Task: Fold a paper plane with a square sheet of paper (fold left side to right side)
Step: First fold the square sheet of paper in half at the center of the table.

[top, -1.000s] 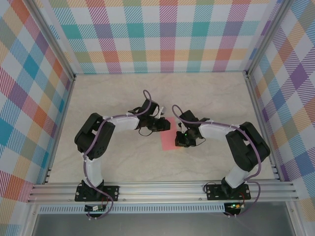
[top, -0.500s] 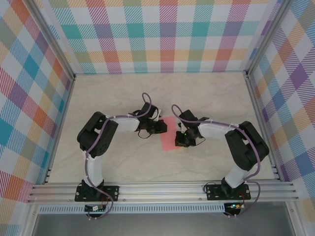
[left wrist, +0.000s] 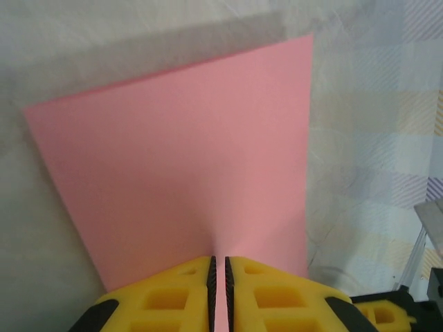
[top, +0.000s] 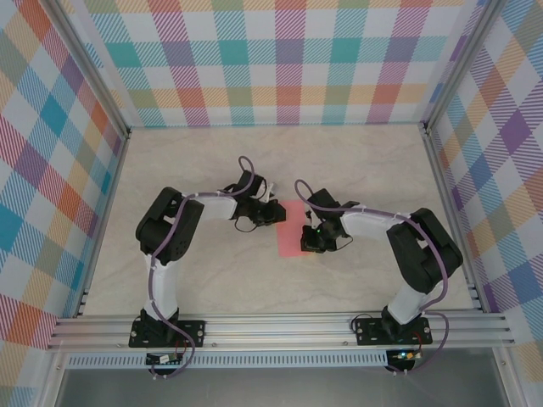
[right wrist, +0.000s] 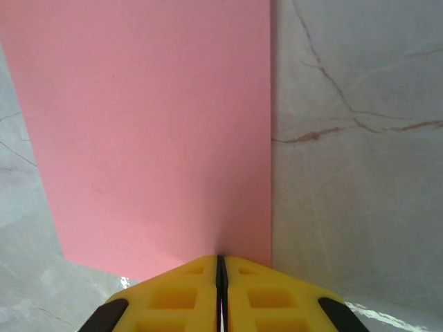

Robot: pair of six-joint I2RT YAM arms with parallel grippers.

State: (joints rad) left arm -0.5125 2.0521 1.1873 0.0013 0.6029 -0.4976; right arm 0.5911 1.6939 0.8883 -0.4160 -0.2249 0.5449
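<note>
The square sheet of paper [top: 293,231] lies as a narrow salmon-pink rectangle on the marble table, folded in half, between my two grippers. My left gripper [top: 273,214] is at its far left edge. In the left wrist view the yellow jaws [left wrist: 219,263] stand almost together, with pink paper [left wrist: 187,159] showing in the thin slit, and the sheet casts a shadow behind itself. My right gripper [top: 314,239] is at the paper's right side. In the right wrist view its jaws [right wrist: 220,259] are closed at the near right corner of the paper [right wrist: 152,131].
Bare marble tabletop [top: 212,280] surrounds the paper. Checked walls enclose the table on three sides, and an aluminium rail [top: 280,326] runs along the near edge by the arm bases.
My left gripper has drawn back slightly to the left, to the edge of the paper, so more of the pink sheet's far end shows. The right gripper has stayed put.
</note>
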